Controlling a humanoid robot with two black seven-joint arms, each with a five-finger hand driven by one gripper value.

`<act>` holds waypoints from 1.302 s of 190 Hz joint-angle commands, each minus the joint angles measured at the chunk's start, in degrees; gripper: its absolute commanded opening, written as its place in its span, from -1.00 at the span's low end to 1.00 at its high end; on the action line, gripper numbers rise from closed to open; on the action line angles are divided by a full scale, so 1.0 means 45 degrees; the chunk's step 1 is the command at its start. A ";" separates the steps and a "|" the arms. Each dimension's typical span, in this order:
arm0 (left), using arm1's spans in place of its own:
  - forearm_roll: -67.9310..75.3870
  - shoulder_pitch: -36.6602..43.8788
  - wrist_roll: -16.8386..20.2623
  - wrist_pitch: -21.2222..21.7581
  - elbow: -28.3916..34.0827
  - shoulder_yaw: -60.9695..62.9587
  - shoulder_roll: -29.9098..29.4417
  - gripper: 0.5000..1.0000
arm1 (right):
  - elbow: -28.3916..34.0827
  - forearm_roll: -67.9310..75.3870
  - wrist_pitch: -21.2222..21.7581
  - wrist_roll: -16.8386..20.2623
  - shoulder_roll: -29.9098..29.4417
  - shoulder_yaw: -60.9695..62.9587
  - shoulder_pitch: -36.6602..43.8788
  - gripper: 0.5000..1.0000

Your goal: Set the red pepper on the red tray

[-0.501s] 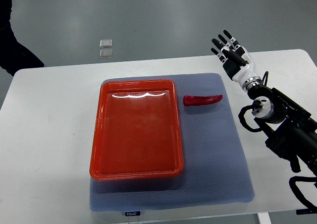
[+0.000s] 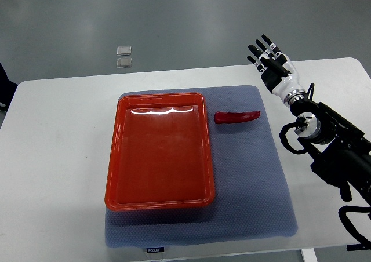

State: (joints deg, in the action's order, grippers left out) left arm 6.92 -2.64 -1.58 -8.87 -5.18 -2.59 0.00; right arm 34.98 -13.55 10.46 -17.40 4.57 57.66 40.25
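Red pepper, a small glossy curved pod, lies on the blue-grey textured mat just beside the right rim of the shallow rectangular red plastic tray, apart from it and outside it, so nothing of the task is done yet. The tray holds nothing. The robot's right hand, white-backed with black fingers, hovers above the far right part of the white table, well apart from the pepper, its fingers spread wide and holding nothing; the left hand is not in view. From here the risks lie in the pick, I judge: the pepper is low, slick and tapered, so fingers closing off-centre could roll it or squirt it away across the mat, or nudge it against the tray wall. A loose hold could also drop it short of the rim during the carry.
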 commanded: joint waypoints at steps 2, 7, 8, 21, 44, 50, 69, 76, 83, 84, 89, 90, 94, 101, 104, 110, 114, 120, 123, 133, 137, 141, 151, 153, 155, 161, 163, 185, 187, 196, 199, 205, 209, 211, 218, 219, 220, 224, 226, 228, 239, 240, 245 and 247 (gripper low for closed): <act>0.0004 0.0001 0.0000 -0.0002 0.0018 -0.0011 0.0000 1.00 | -0.0019 -0.0016 0.0000 0.0000 0.0019 0.0000 0.0001 0.67; 0.0004 0.0001 0.0000 -0.0002 0.0018 0.0008 0.0000 1.00 | 0.0001 0.0003 0.0000 0.0000 0.0039 0.0000 0.0001 0.67; 0.0004 0.0001 0.0000 -0.0002 0.0018 0.0008 0.0000 1.00 | 0.0001 0.0003 0.0000 0.0000 0.0039 0.0000 0.0001 0.67; 0.0004 0.0001 0.0000 -0.0002 -0.0001 0.0008 0.0000 1.00 | 0.0001 0.0003 0.0000 0.0000 0.0019 0.0000 -0.0019 0.67; 0.0004 0.0001 0.0000 -0.0002 -0.0001 0.0008 0.0000 1.00 | 0.0001 0.0003 0.0000 0.0000 0.0039 0.0000 -0.0019 0.66; 0.0004 0.0001 0.0000 -0.0002 -0.0001 -0.0011 0.0000 1.00 | 0.0001 -0.0016 0.0000 0.0000 0.0058 -0.0020 -0.0019 0.67; 0.0004 0.0001 0.0000 -0.0002 -0.0001 -0.0011 0.0000 1.00 | -0.0058 -0.0036 -0.0020 0.0020 0.0078 -0.0059 0.0021 0.67; 0.0004 0.0001 0.0000 -0.0002 -0.0001 -0.0011 0.0000 1.00 | -0.0058 -0.0075 -0.0020 0.0039 0.0078 -0.0078 0.0040 0.67; 0.0004 0.0001 0.0000 -0.0002 -0.0001 -0.0011 0.0000 1.00 | -0.0058 -0.0075 -0.0020 0.0039 0.0058 -0.0176 0.0118 0.67; 0.0004 0.0001 0.0000 -0.0002 -0.0001 -0.0030 0.0000 1.00 | -0.0058 -0.0075 -0.0020 0.0039 0.0039 -0.0195 0.0157 0.67; 0.0004 0.0001 0.0000 -0.0002 -0.0001 -0.0031 0.0000 1.00 | -0.0077 -0.0095 -0.0039 0.0039 0.0058 -0.0235 0.0196 0.67; 0.0004 0.0001 0.0000 -0.0002 -0.0001 -0.0031 0.0000 1.00 | -0.0077 -0.0095 -0.0039 0.0039 0.0058 -0.0235 0.0216 0.67; 0.0004 0.0001 0.0000 -0.0002 -0.0001 -0.0031 0.0000 1.00 | -0.0097 -0.0114 -0.0039 0.0039 0.0078 -0.0254 0.0235 0.67; 0.0004 0.0001 0.0000 -0.0002 -0.0001 -0.0031 0.0000 1.00 | -0.0097 -0.0134 -0.0118 0.0039 0.0098 -0.0254 0.0235 0.67; 0.0004 0.0001 0.0000 -0.0002 -0.0001 -0.0031 0.0000 1.00 | -0.0097 -0.0153 -0.0215 0.0039 0.0117 -0.0254 0.0235 0.67; 0.0004 0.0001 0.0000 -0.0002 -0.0001 -0.0031 0.0000 1.00 | -0.0097 -0.0153 -0.0332 0.0059 0.0156 -0.0254 0.0235 0.67; 0.0004 0.0001 0.0000 -0.0002 -0.0001 -0.0031 0.0000 1.00 | -0.0077 -0.0153 -0.0352 0.0078 0.0176 -0.0254 0.0235 0.67; 0.0004 0.0001 0.0000 -0.0002 -0.0001 -0.0031 0.0000 1.00 | -0.0077 -0.0153 -0.0352 0.0078 0.0234 -0.0254 0.0235 0.67; 0.0004 0.0001 0.0000 -0.0002 -0.0001 -0.0031 0.0000 1.00 | -0.0077 -0.0153 -0.0352 0.0078 0.0254 -0.0254 0.0235 0.67; 0.0004 0.0001 0.0000 -0.0002 -0.0001 -0.0031 0.0000 1.00 | -0.0077 -0.0153 -0.0371 0.0059 0.0273 -0.0254 0.0235 0.67; 0.0004 0.0001 0.0000 -0.0002 -0.0001 -0.0031 0.0000 1.00 | -0.0077 -0.0173 -0.0371 0.0059 0.0273 -0.0254 0.0235 0.67; 0.0004 0.0001 0.0000 -0.0002 -0.0001 -0.0031 0.0000 1.00 | -0.0077 -0.0173 -0.0391 0.0059 0.0273 -0.0254 0.0255 0.67; 0.0004 0.0001 0.0000 -0.0002 -0.0001 -0.0031 0.0000 1.00 | -0.0077 -0.0173 -0.0410 0.0059 0.0254 -0.0254 0.0255 0.67; 0.0004 0.0001 0.0000 -0.0002 -0.0001 -0.0031 0.0000 1.00 | -0.0077 -0.0173 -0.0410 0.0059 0.0254 -0.0254 0.0274 0.67; 0.0004 0.0001 0.0000 -0.0002 -0.0001 -0.0031 0.0000 1.00 | -0.0077 -0.0173 -0.0410 0.0059 0.0234 -0.0254 0.0294 0.67; 0.0004 0.0001 0.0000 -0.0002 -0.0001 -0.0031 0.0000 1.00 | -0.0019 -0.0173 -0.0430 0.0059 0.0215 -0.0254 0.0372 0.67; 0.0004 0.0001 0.0000 -0.0002 -0.0001 -0.0031 0.0000 1.00 | 0.0020 -0.0153 -0.0449 0.0059 0.0253 -0.0274 0.0391 0.67; 0.0004 0.0001 0.0000 -0.0002 -0.0001 -0.0031 0.0000 1.00 | 0.0157 -0.0134 -0.0528 0.0117 0.0293 -0.0274 0.0450 0.67; 0.0004 0.0001 0.0000 -0.0002 -0.0001 -0.0031 0.0000 1.00 | 0.0157 -0.0134 -0.0528 0.0117 0.0293 -0.0274 0.0470 0.66; 0.0004 0.0001 0.0000 -0.0002 -0.0001 -0.0031 0.0000 1.00 | 0.0157 -0.0153 -0.0508 0.0156 0.0312 -0.0274 0.0470 0.67; 0.0004 0.0001 0.0000 -0.0002 -0.0001 -0.0031 0.0000 1.00 | 0.0157 -0.0153 -0.0528 0.0156 0.0312 -0.0274 0.0470 0.67; 0.0004 0.0001 0.0000 -0.0002 -0.0001 -0.0031 0.0000 1.00 | 0.0157 -0.0173 -0.0508 0.0156 0.0312 -0.0293 0.0470 0.67; 0.0004 0.0001 0.0000 -0.0002 -0.0001 -0.0031 0.0000 1.00 | 0.0157 -0.0192 -0.0489 0.0156 0.0312 -0.0293 0.0470 0.66; 0.0004 0.0001 0.0000 -0.0002 -0.0001 -0.0031 0.0000 1.00 | 0.0157 -0.0192 -0.0489 0.0156 0.0332 -0.0293 0.0489 0.66; 0.0004 0.0001 0.0000 -0.0002 -0.0001 -0.0031 0.0000 1.00 | 0.0177 -0.0212 -0.0489 0.0156 0.0332 -0.0332 0.0528 0.67; 0.0004 0.0001 0.0000 -0.0002 -0.0001 -0.0031 0.0000 1.00 | 0.0177 -0.0212 -0.0489 0.0156 0.0332 -0.0332 0.0528 0.67; 0.0004 0.0001 0.0000 -0.0002 -0.0001 -0.0031 0.0000 1.00 | 0.0177 -0.0212 -0.0489 0.0156 0.0332 -0.0332 0.0528 0.67; 0.0004 0.0001 0.0000 -0.0002 -0.0001 -0.0031 0.0000 1.00 | 0.0177 -0.0231 -0.0489 0.0156 0.0371 -0.0371 0.0548 0.67; 0.0004 0.0001 0.0000 -0.0002 -0.0001 -0.0031 0.0000 1.00 | 0.0177 -0.0270 -0.0508 0.0156 0.0391 -0.0391 0.0548 0.67; 0.0004 0.0001 0.0000 -0.0002 -0.0001 -0.0031 0.0000 1.00 | 0.0177 -0.0290 -0.0508 0.0156 0.0430 -0.0430 0.0548 0.66; 0.0004 0.0001 0.0000 -0.0002 -0.0001 -0.0031 0.0000 1.00 | 0.0294 -0.0641 -0.0547 0.0156 0.0644 -0.0762 0.0665 0.66; 0.0004 0.0001 0.0000 -0.0002 -0.0001 -0.0031 0.0000 1.00 | 0.0332 -0.0719 -0.0547 0.0156 0.0683 -0.0859 0.0704 0.66; 0.0004 0.0001 0.0000 -0.0002 -0.0001 -0.0031 0.0000 1.00 | 0.0411 -0.0915 -0.0547 0.0156 0.0762 -0.1035 0.0743 0.66; 0.0004 0.0001 0.0000 -0.0002 -0.0001 -0.0031 0.0000 1.00 | 0.0430 -0.0992 -0.0547 0.0156 0.0800 -0.1132 0.0743 0.66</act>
State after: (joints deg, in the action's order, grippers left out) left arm 6.95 -2.64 -1.58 -8.88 -5.19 -2.73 0.00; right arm 35.96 -15.43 8.14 -16.70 6.80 55.20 42.88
